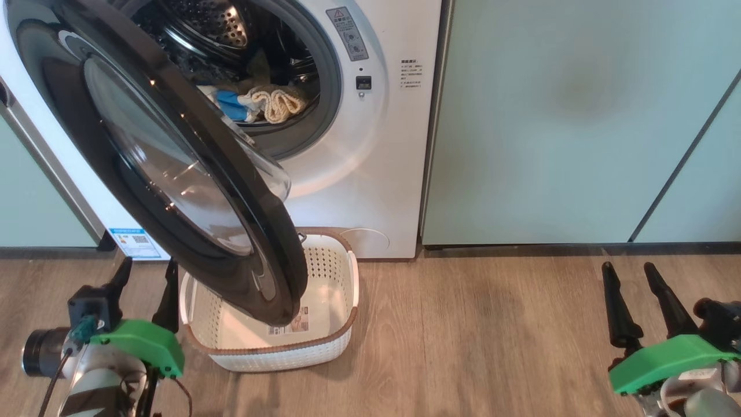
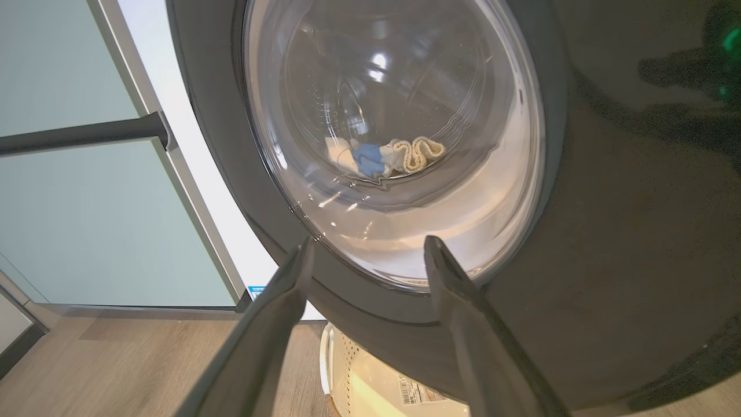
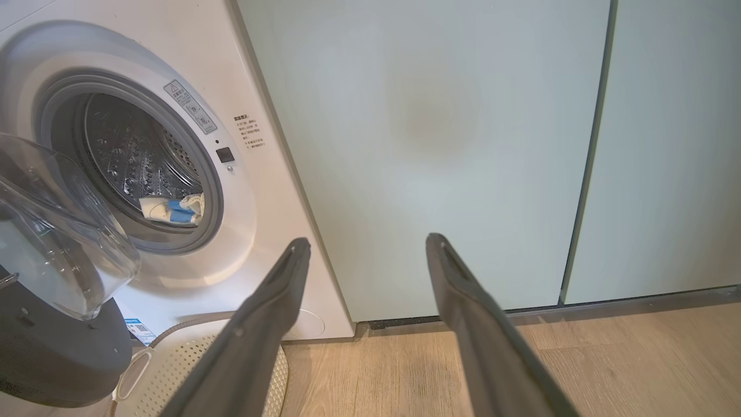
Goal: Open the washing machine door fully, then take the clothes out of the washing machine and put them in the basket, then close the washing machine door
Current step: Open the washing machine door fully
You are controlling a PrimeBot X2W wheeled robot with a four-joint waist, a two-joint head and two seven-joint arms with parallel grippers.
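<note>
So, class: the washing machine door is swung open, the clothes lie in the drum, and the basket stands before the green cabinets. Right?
No. The head view shows the basket in front of the washing machine, below the open washing machine door, not before the cabinets. The clothes do lie in the drum.

Washing machine door (image 1: 162, 156) half open above basket (image 1: 278, 356), clothes (image 1: 272, 104) in drum (image 1: 226, 23)

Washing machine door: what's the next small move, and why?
Probably swing the large round black-ringed glass door further left: it stands only part open, hanging over the cream perforated plastic basket. The open right end effector is free to push its inner side; the open left end effector faces its outer glass. The cream knit and blue clothes lie in the drum.
</note>
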